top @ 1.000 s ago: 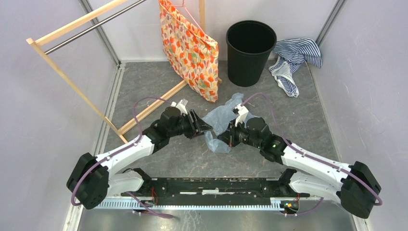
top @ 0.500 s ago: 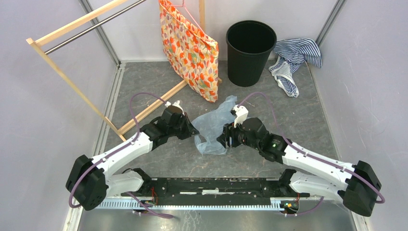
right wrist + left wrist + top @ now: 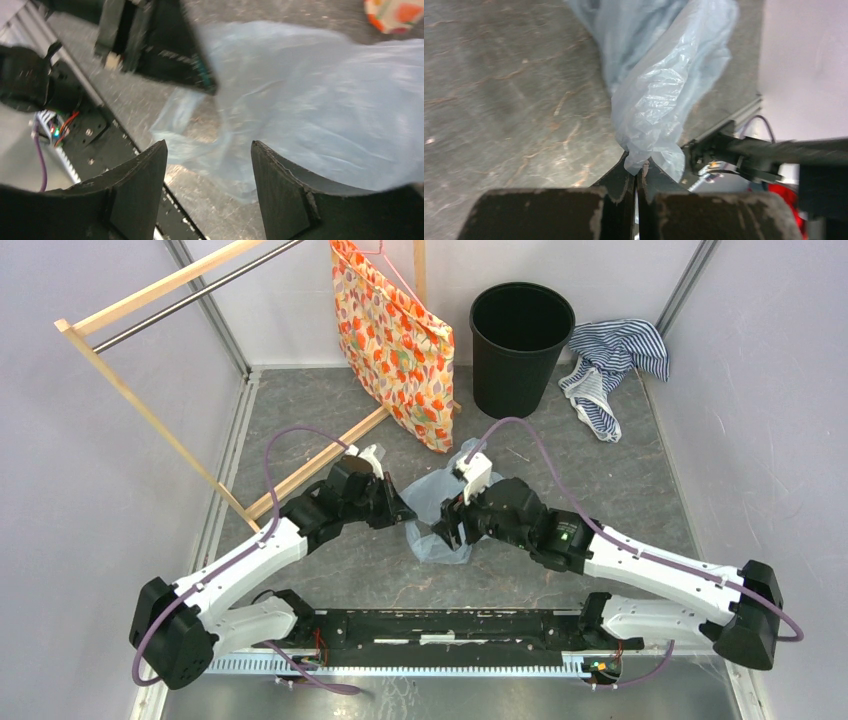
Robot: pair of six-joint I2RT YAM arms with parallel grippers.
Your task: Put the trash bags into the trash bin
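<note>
Though pinched by the left tool (image 3: 636,172), the trash bag (image 3: 659,100) looks crinkly (translucent blue).
Right tool (image 3: 209,155) gapes above it; grey marbled desk (image 3: 650,470).

Grey marbled surface (image 3: 330,410), white walls on three sides. Far left corner: a wooden rack (image 3: 150,415) stands tilted, a metal rod (image 3: 190,300) running just beside its top rail and a lower rail slanting across the surface toward the far middle. An orange floral bag (image 3: 395,345) hangs at the far edge with its bottom corner down by that rail. Far right corner: a blue-and-white striped cloth (image 3: 610,365), crumpled, lying close against the wall.
</note>
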